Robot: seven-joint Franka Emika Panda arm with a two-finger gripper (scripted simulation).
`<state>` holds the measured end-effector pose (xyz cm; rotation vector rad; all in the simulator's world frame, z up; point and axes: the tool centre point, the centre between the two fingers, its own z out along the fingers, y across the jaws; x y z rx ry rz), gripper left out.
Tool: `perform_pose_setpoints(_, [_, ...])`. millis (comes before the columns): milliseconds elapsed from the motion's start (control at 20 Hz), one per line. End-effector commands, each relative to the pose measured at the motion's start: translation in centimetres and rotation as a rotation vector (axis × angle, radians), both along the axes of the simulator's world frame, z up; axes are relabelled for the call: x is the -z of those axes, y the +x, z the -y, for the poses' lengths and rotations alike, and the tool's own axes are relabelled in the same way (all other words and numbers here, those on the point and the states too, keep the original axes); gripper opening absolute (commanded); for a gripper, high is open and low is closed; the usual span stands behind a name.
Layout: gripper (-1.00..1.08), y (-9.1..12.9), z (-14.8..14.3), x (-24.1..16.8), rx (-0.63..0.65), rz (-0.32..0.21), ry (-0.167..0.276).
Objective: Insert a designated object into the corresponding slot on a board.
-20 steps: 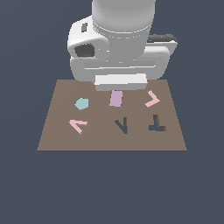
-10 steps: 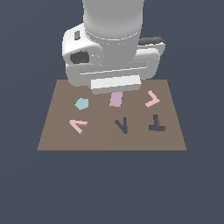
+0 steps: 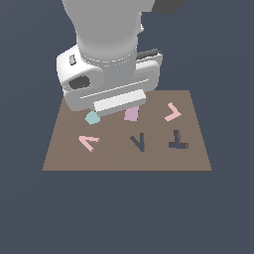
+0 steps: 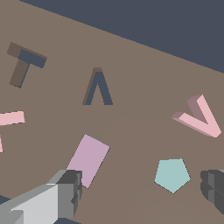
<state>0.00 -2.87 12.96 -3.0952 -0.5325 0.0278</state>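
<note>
The salmon-pink V piece (image 3: 89, 142) lies flat on the brown board (image 3: 64, 158), near the exterior view's left; it also shows in the wrist view (image 4: 199, 117). The dark V slot (image 3: 138, 142) is cut in the board's middle front, also seen in the wrist view (image 4: 98, 87). My gripper (image 4: 140, 190) is open and empty above the board, with its fingertips (image 4: 65, 192) spread wide. It hovers over the teal pentagon and the lilac rectangle, apart from the pink V. In the exterior view the hand hides the fingers.
A teal pentagon (image 4: 172, 175) and a lilac rectangle (image 4: 89, 159) lie on the board under the gripper. A paler pink chevron (image 3: 172, 112) lies at the back on the exterior view's right. A dark T-shaped cut-out (image 3: 177, 139) is next to the V slot.
The arm's hand has moved toward the exterior view's left, come lower and turned a little. The pieces on the board have not moved.
</note>
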Motion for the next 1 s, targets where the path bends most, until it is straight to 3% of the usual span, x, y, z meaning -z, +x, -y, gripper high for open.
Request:
perform_pose_setpoints(0, [1.0,0.2,1.0,0.7,-0.069,0.001,0.001])
perform_pose_setpoints(950, [1.0,4.5,7.9,6.3,-0.618,0.013,0.008])
